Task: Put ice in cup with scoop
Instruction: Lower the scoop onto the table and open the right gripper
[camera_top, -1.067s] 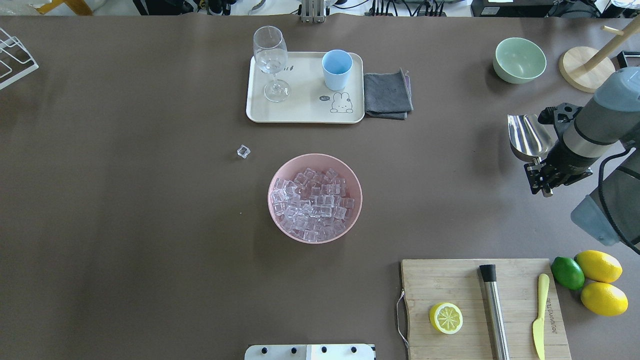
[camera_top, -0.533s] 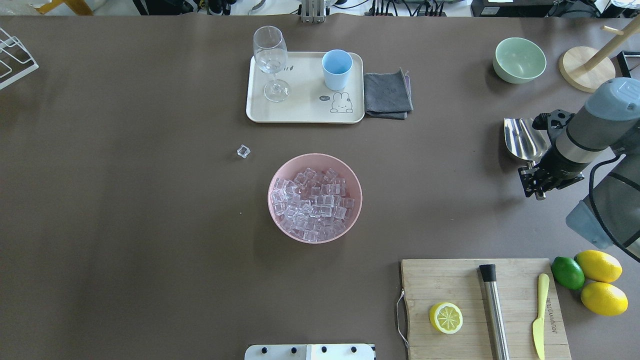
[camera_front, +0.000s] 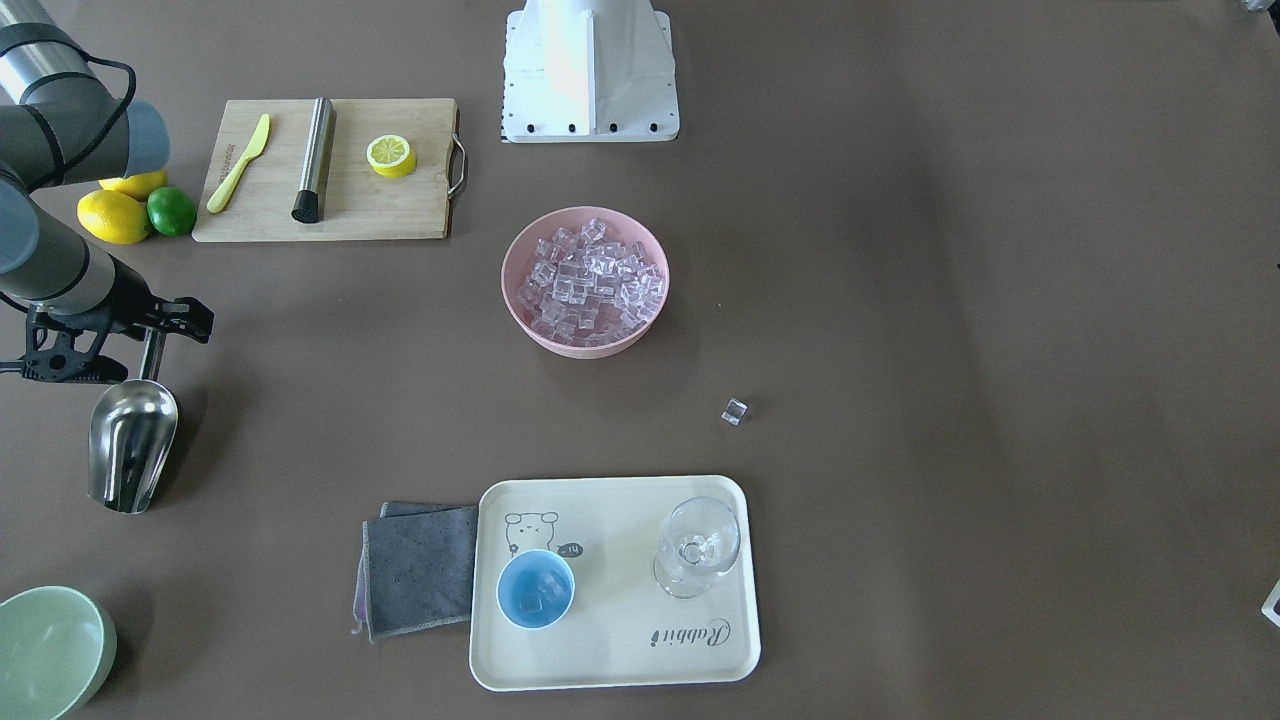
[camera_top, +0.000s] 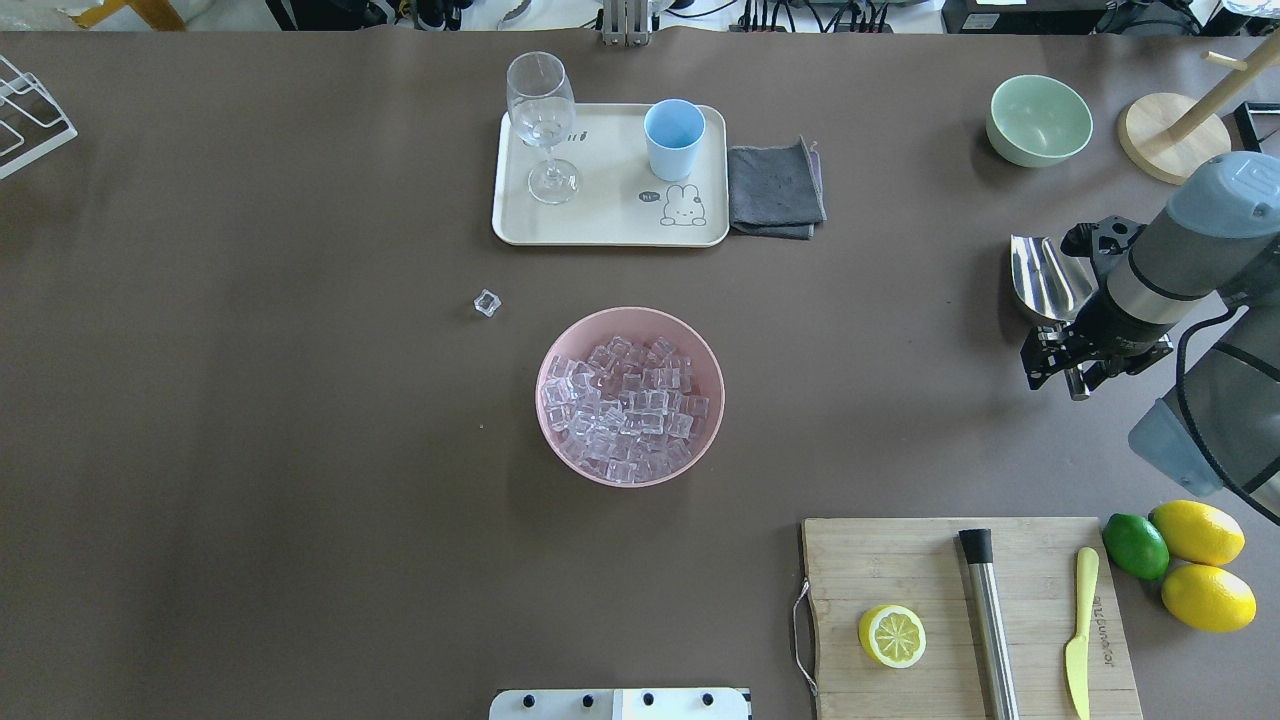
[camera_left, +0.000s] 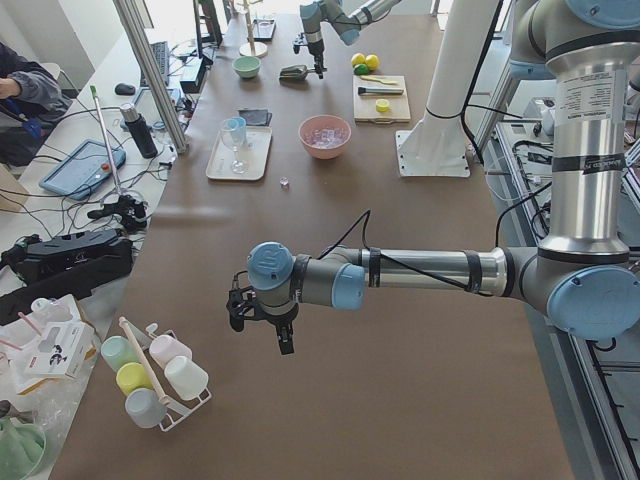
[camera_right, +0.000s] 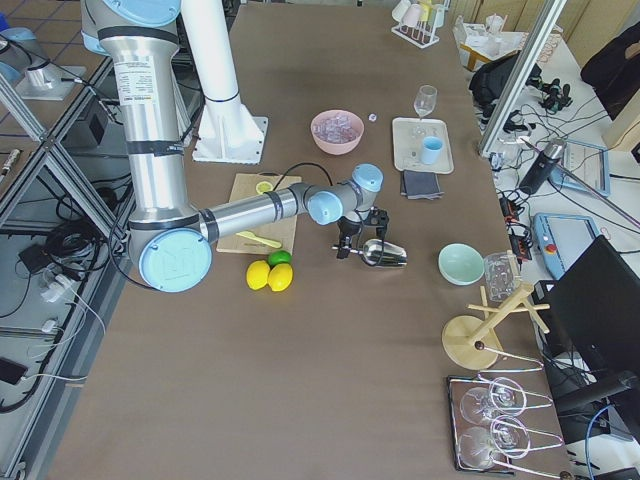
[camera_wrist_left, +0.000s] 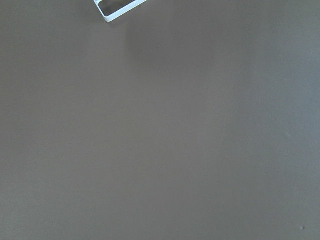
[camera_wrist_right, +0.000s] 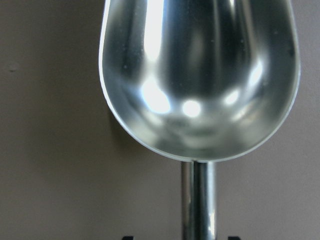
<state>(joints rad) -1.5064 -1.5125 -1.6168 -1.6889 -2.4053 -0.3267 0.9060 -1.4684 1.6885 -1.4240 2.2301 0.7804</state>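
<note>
The steel scoop (camera_top: 1040, 275) lies low at the table's right side, bowl up and empty, also seen in the right wrist view (camera_wrist_right: 200, 75). My right gripper (camera_top: 1072, 370) straddles its thin handle (camera_wrist_right: 198, 200). The jaws stand a little apart from the handle on both sides, so it reads as open. The light-blue cup (camera_front: 535, 590) stands on the cream tray (camera_front: 610, 660) with a few ice cubes inside. The pink bowl (camera_top: 553, 350) holds many ice cubes (camera_top: 625, 410). One loose cube (camera_top: 486, 303) lies on the table. My left gripper (camera_left: 280, 335) shows only in the exterior left view, and it is open.
A stemmed glass (camera_top: 541, 120) shares the tray, with a grey cloth (camera_top: 775, 190) beside it. A pale green bowl (camera_top: 1040, 120) and a wooden stand (camera_top: 1170, 135) are behind the scoop. A cutting board (camera_top: 900, 560) holds a lemon half, steel cylinder and knife; lemons and a lime (camera_top: 1135, 545) lie beside it.
My right arm has lowered the scoop toward the table and shifted slightly left. The jaws look wider than before. Nothing else has moved.
</note>
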